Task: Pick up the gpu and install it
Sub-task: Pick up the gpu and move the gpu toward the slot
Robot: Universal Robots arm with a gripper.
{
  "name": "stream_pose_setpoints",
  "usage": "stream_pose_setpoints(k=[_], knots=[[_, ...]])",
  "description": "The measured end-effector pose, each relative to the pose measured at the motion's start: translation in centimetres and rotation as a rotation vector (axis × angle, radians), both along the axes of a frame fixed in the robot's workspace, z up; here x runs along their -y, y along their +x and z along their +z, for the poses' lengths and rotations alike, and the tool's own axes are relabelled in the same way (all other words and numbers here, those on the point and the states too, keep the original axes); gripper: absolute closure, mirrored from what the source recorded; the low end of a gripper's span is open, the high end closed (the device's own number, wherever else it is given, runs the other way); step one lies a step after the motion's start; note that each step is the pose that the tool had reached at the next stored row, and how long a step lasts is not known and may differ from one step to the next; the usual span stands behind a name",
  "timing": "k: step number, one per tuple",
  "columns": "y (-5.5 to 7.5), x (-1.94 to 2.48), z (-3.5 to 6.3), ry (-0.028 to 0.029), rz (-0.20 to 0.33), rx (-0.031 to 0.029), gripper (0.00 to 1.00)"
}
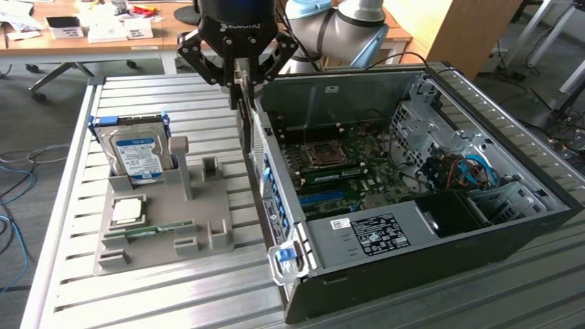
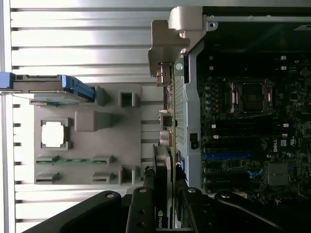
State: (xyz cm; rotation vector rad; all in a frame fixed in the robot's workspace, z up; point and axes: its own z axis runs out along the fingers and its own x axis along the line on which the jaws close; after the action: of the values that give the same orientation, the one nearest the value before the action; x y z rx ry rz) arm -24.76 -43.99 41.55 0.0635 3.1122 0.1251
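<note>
The hand (image 1: 238, 83) hangs over the far part of the slatted metal desk (image 1: 137, 301), its fingers (image 2: 141, 209) pinching the gpu (image 1: 243, 113) from both flat sides. The card is off the desk and held on edge, hanging straight down from the hand. In the wrist view it appears as a thin dark strip, with its silver bracket (image 2: 167, 43) at the end away from the hand. It is in the gap between the grey holder tray (image 1: 164, 226) and the open computer case (image 1: 412, 171), just beside the case wall that is on the exterior view's left; whether it touches that wall I cannot tell. Inside the case the motherboard (image 1: 338, 164) lies exposed. On the tray, on the exterior view's left, a blue-labelled hard drive (image 1: 137, 147) stands upright at the far end. Nearer on the same tray a square processor (image 1: 126, 209) lies flat, and a narrow green memory stick (image 1: 151, 232) lies just in front of it.
</note>
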Motion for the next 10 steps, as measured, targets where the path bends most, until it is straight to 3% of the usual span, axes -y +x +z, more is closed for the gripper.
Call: stream_pose_setpoints(k=[10], knots=[[2.3,0.0,0.0,0.0009,0.0,0.0,0.73]])
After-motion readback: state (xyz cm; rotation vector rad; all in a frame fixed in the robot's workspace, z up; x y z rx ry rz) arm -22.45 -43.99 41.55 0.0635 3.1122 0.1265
